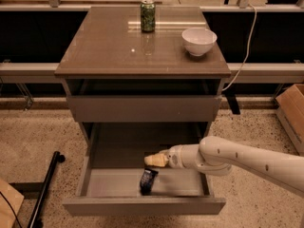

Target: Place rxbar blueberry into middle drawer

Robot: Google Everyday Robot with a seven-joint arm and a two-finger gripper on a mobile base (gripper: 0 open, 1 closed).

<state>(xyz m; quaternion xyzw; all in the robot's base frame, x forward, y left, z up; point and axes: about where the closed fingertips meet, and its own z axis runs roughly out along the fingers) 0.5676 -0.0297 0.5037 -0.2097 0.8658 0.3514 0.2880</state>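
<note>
Rxbar blueberry (148, 180) lay inside the middle drawer (109, 184), which stood pulled well out of the grey-brown cabinet (109, 46). The dark packet rested on the lighter grey floor of the drawer, near its front wall and roughly midway across, tilted a little so that its upper end leaned to the right. The gripper (154, 160) hung over the open drawer, just above the packet and slightly behind it, its cream tip pointing to the left; it did not touch the packet and nothing showed in its grasp. Whether the gripper was open or closed could not be told from this angle. The white arm (247, 160) reached in from the right edge of the view, passing over the drawer's right side. Above the open drawer, the upper drawer front (142, 108) sat closed. On the cabinet top, a green can (147, 15) stood upright near the back edge, and a white bowl (199, 41) sat to its right, well apart from it. A cardboard box (292, 110) stood on the speckled floor at the right, and a black pole (45, 189) lay slanted at the lower left
</note>
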